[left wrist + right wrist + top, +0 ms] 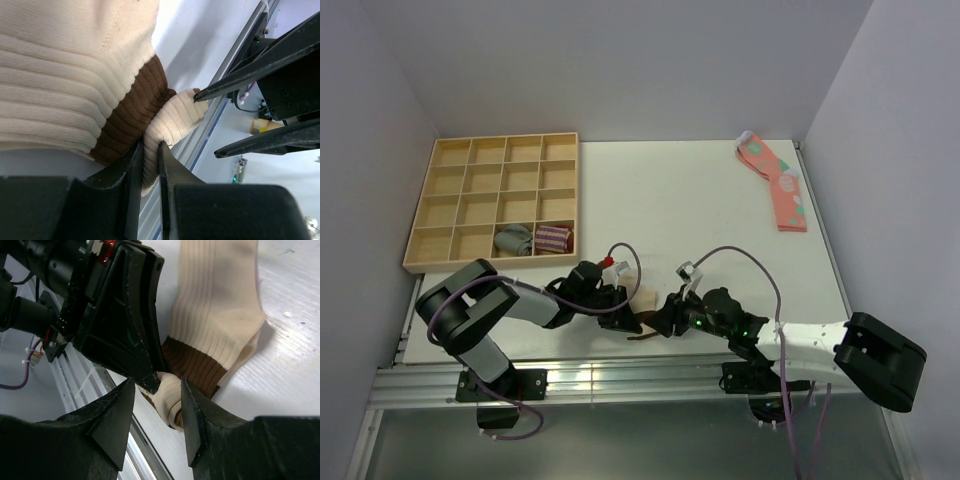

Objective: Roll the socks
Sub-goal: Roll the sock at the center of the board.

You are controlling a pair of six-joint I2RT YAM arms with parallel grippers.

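The socks (643, 299) are beige ribbed fabric with a dark brown band, lying at the table's near edge between the two arms. In the left wrist view the socks (65, 75) fill the upper left. My left gripper (150, 152) is shut on a rolled beige end that sticks out past the brown band. My right gripper (157, 385) is open. Its jaws stand on either side of that rolled end (172, 400) without pressing on it, and the left gripper's fingertip (151, 381) is between them. In the top view the left gripper (632, 322) and right gripper (665, 318) meet tip to tip.
A wooden compartment tray (418, 205) sits at the back left, holding a grey rolled sock (514, 240) and a purple-striped one (553, 238). Pink spotted socks (775, 180) lie at the back right. The table's metal rail (620, 375) runs right beside the work.
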